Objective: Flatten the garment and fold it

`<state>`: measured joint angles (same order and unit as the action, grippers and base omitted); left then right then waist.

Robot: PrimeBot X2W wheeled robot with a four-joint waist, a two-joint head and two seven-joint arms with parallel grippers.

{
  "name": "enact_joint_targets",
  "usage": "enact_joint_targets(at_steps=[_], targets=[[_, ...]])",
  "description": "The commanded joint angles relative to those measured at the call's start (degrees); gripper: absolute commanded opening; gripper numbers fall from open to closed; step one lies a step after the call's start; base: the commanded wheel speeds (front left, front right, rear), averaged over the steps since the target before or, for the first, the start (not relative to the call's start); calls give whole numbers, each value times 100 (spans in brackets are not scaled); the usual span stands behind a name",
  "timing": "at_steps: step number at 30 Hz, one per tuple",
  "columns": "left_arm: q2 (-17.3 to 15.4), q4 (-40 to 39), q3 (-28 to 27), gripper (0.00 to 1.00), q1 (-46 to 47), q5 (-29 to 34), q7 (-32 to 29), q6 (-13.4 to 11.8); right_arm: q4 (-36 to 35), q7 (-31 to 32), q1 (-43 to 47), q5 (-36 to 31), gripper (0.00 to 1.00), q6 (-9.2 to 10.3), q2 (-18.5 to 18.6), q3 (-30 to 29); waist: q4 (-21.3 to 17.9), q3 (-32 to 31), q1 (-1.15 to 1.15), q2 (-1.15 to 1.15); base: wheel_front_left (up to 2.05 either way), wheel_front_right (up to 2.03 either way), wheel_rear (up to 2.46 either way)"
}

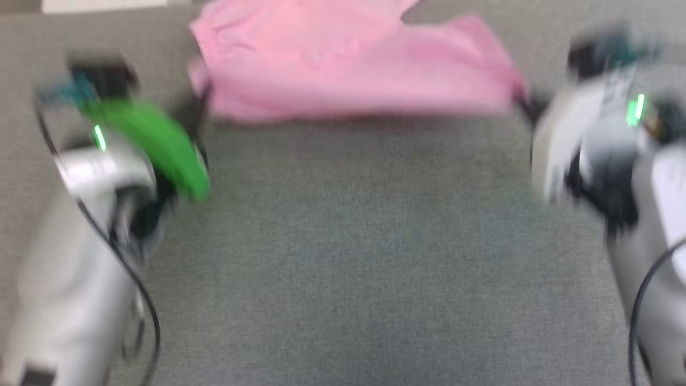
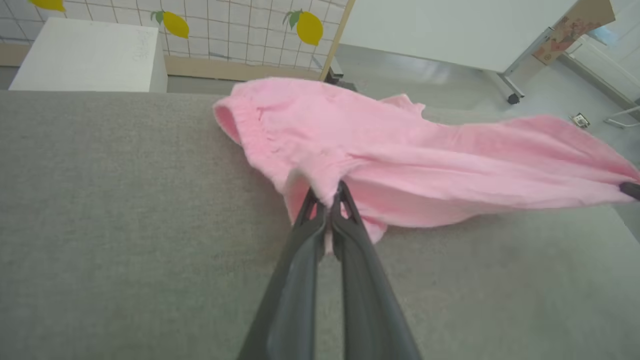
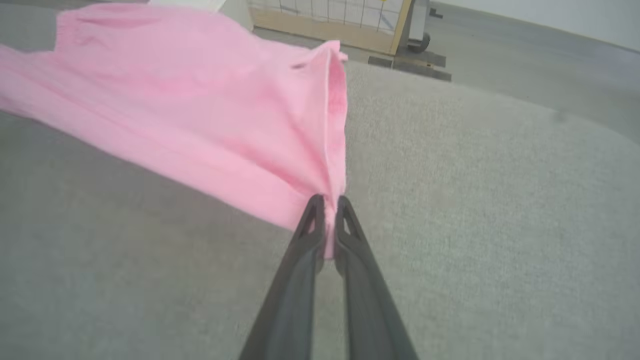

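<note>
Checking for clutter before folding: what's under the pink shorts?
Grey fabric surface under the garment; near edge lifted, pinched by the left tool and right tool. Anything beneath the far part is covered.

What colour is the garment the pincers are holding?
The garment is plain light pink, clearest in the left wrist view.

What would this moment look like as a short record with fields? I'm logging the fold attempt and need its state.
garment: light pink, stretched between both grippers, near edge seems raised, not yet flat or folded
left gripper: shut on the garment's left end
right gripper: shut on the garment's right end
grey surface: cloth-covered, under the garment
head view: blurred
</note>
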<state>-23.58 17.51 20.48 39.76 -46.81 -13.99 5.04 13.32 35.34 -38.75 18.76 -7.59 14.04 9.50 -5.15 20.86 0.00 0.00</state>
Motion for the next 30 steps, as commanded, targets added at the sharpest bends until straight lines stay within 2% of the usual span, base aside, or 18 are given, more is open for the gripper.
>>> enact_joint_targets(at_steps=[1,5,9,14,21,25,30], targets=[[-93,-254,29,0,-520,-126,-89,-94,-237,148,506,106,0,10,71,-28,89,-477,0,0,0,0,0],[-255,-1117,81,0,-1865,-378,-311,-379,-940,459,1837,192,0,10,37,-464,152,-743,0,0,0,0,0],[-405,-1901,93,0,-3043,-598,-463,-711,-1590,721,3022,91,0,10,-335,-998,207,-900,0,0,0,0,0],[-559,-2634,256,0,-4118,-695,-700,-1091,-2298,1105,4242,-62,0,10,-869,-1544,334,-1024,0,0,0,0,0],[-751,-3414,413,0,-5221,-953,-1087,-1536,-3183,2040,5552,-268,0,10,-1094,-2027,459,-1100,0,0,0,0,0],[-740,-3831,371,0,-5415,-936,-946,-1597,-3792,2149,5774,-157,0,10,-1112,-2138,513,-1131,0,0,0,0,0],[-503,-3993,302,0,-5017,-827,-528,-1309,-4182,1886,5273,-331,0,10,-1114,-2008,575,-1130,0,0,0,0,0]])
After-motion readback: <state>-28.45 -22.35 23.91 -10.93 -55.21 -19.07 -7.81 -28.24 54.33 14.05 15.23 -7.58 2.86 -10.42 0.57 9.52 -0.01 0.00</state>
